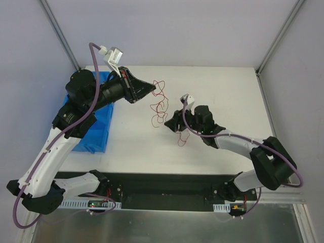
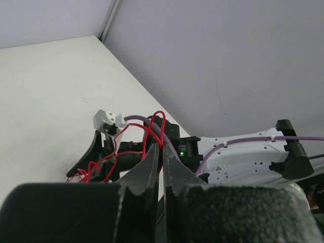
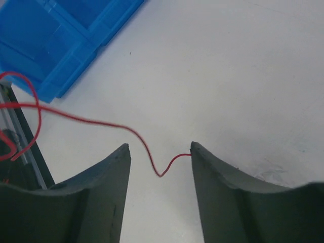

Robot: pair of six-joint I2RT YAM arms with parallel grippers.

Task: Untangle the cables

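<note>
White table (image 1: 228,96) and grey walls framed the work. Just right of the tray (image 1: 93,134), the left gripper (image 1: 152,87) was clamped on the cables (image 1: 160,105), which trailed farther right to the right gripper (image 3: 159,148), its jaws apart around one red strand. Closing on the wrong loop, or pulling away too hard, could tighten the tangle or snap a wire.
</note>
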